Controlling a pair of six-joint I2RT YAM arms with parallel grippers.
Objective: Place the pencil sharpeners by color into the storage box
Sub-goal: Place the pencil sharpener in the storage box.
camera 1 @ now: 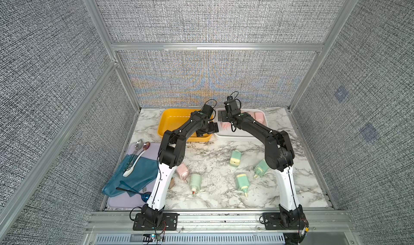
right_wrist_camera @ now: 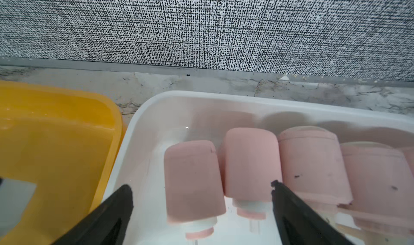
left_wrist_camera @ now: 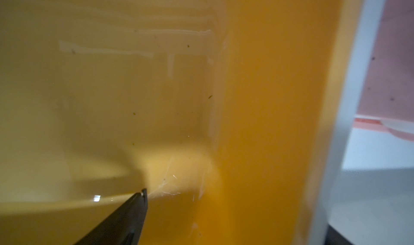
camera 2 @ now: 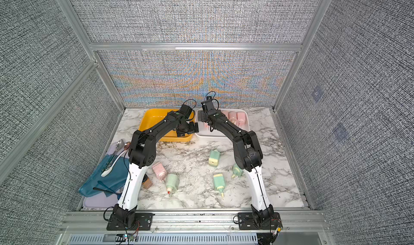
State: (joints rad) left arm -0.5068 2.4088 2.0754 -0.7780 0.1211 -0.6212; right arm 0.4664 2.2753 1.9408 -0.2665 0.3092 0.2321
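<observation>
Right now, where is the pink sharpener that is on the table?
In both top views the pink sharpener sits left of centre, beside the left arm and a mint green sharpener.

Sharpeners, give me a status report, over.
Both open: left hand in yellow bin, right hand over white bin. Pink sharpeners lying in white bin; pink one and four green ones on table. Nothing blocking them.

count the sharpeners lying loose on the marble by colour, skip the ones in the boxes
mint green sharpeners: 4
pink sharpener: 1
total: 5
</observation>
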